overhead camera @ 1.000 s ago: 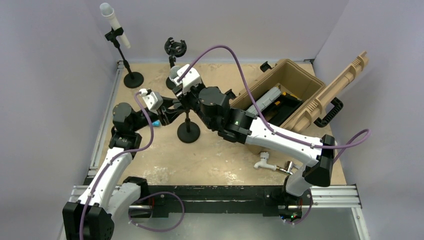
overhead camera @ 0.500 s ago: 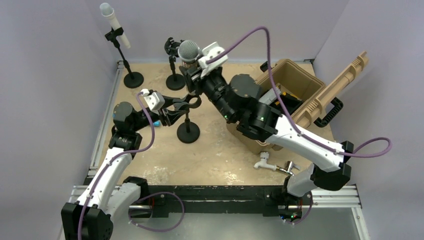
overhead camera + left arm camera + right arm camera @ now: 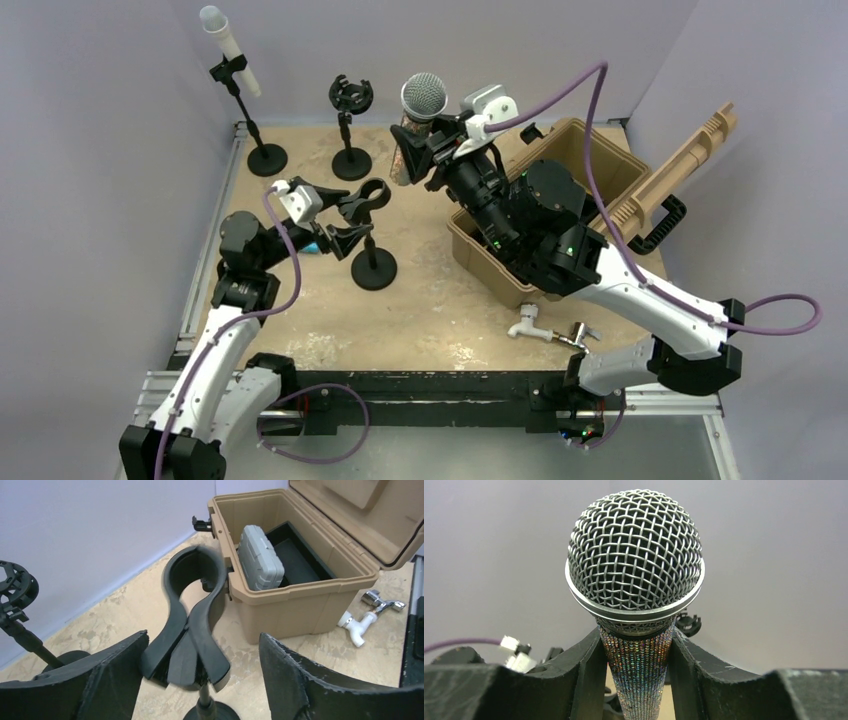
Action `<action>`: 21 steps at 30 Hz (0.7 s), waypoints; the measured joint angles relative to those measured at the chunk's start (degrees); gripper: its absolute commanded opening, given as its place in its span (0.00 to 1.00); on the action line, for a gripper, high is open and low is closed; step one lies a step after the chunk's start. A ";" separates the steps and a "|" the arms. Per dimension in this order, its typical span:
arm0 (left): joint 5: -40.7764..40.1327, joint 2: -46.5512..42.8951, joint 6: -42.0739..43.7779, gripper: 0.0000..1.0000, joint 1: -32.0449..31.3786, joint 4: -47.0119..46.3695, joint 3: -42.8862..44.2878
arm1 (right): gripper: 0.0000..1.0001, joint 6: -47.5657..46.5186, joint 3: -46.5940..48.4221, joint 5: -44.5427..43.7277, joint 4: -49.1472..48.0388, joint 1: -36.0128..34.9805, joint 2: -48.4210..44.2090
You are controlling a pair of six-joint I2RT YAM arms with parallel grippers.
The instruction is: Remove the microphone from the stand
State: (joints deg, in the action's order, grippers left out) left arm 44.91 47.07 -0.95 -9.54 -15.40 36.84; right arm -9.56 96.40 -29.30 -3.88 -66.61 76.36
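Right gripper (image 3: 636, 647) clamps microphone (image 3: 635, 550), base hidden; left gripper (image 3: 203, 637) wide, seemingly off clip (image 3: 192, 575).

**Two arms, seen from above.** The left arm (image 3: 215, 350), lower left of the frame, and the right arm (image 3: 640, 300), lower right, share one build: white link shells between black joint housings. A purple cable (image 3: 598, 68) loops free of each arm up to a white wrist housing (image 3: 487, 103). Small green lights dot the right arm's black middle joints. The end effector fingers (image 3: 310, 680) are matte black wedges with rough, scuffed edges
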 measured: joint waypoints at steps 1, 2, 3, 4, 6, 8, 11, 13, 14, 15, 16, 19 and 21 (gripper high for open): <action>-0.13 -0.74 -0.42 0.86 0.00 0.09 0.00 | 0.00 0.48 -0.92 0.26 0.17 0.00 -0.26; -0.20 -1.49 -0.98 0.88 0.00 0.04 0.00 | 0.00 0.98 -1.64 0.61 0.44 0.00 -0.37; -0.28 -2.12 -1.49 0.91 0.00 0.09 0.02 | 0.00 1.38 -2.12 0.96 0.55 0.00 -0.37; -0.37 -2.84 -2.38 0.92 0.00 0.13 0.04 | 0.00 1.92 -2.43 1.95 1.07 0.04 -0.37; -0.81 -4.13 -4.20 0.95 0.00 1.22 0.59 | 0.00 3.04 -2.80 3.78 2.16 0.07 -0.39; -1.27 -4.94 -5.97 0.98 0.00 3.72 2.51 | 0.00 3.96 -2.91 5.62 2.99 0.07 -0.55; -1.31 -5.60 -9.05 0.99 0.00 7.52 7.56 | 0.00 5.07 -3.13 7.85 3.50 0.04 -0.92; -1.38 -5.97 -11.13 0.96 0.00 10.25 11.43 | 0.00 5.77 -3.13 9.27 3.61 0.04 -1.01; -1.49 -6.12 -12.11 0.94 0.00 11.32 12.92 | 0.00 6.16 -3.13 9.94 3.67 0.04 -1.01; -1.49 -6.23 -13.57 0.92 0.00 12.70 14.67 | 0.00 6.45 -3.13 10.80 3.85 0.04 -0.94; -1.36 -6.23 -14.75 0.91 0.00 13.55 15.96 | 0.00 6.86 -3.13 11.63 3.91 0.04 -0.85; 1.95 -6.01 -19.63 0.91 -0.02 14.45 19.58 | 0.00 8.44 -3.13 14.82 4.02 0.11 -0.22; 4.59 -5.51 -22.64 0.89 -0.26 13.49 21.11 | 0.00 9.51 -3.13 16.74 4.02 0.11 0.26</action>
State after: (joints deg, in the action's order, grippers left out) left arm 49.50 41.56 -23.59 -9.80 -1.91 57.95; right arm -0.05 93.27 -12.56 0.14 -66.50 76.62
